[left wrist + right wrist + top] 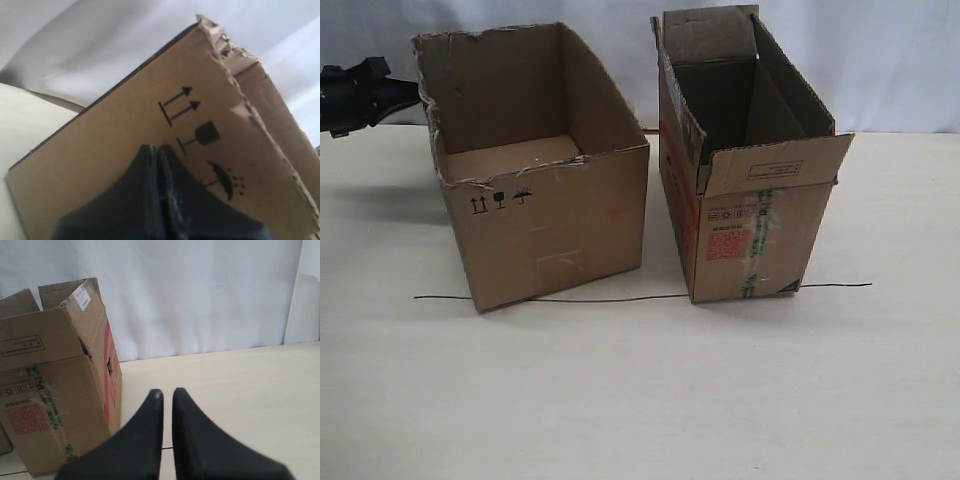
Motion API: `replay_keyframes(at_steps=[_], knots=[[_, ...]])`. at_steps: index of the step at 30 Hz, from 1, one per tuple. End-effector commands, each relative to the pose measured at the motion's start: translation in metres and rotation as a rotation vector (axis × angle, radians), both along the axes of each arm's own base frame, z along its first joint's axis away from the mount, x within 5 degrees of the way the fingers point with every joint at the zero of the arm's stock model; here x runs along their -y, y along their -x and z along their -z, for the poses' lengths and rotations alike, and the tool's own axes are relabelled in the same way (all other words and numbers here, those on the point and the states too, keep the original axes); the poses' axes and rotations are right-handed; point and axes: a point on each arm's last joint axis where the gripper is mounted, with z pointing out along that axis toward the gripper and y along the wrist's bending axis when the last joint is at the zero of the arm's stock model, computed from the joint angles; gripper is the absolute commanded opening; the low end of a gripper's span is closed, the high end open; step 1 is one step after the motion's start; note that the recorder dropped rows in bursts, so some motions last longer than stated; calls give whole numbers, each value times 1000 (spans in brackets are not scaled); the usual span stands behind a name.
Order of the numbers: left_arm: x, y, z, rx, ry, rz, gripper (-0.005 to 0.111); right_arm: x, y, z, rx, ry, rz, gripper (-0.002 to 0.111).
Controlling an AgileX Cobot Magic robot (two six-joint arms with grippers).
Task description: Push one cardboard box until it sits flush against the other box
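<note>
The wide cardboard box with a torn top rim stands left of centre on the table. The narrower other box, with a red label and upright flaps, stands to its right, a narrow gap between them. My left gripper is at the wide box's outer left wall near the top rim. In the left wrist view that gripper is shut, its tips at the wall beside the arrow and glass symbols. My right gripper hovers beside the other box, shut but for a thin slit and empty; the exterior view does not show it.
A thin black line runs across the light table along both boxes' front edges. A white curtain hangs behind. Bare tabletop lies to the right of the other box.
</note>
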Motion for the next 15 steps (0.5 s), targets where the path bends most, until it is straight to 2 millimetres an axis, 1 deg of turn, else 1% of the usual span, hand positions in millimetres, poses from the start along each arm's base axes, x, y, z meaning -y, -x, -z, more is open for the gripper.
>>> replay_keyframes(at_steps=[1, 10, 15], knots=[[8, -1, -3, 14, 27, 36, 0, 0, 0, 2, -4, -3, 2, 5], [14, 2, -5, 2, 69, 87, 0, 0, 0, 2, -4, -1, 2, 5], [23, 4, -3, -26, 57, 124, 0, 0, 0, 2, -4, -1, 2, 5]])
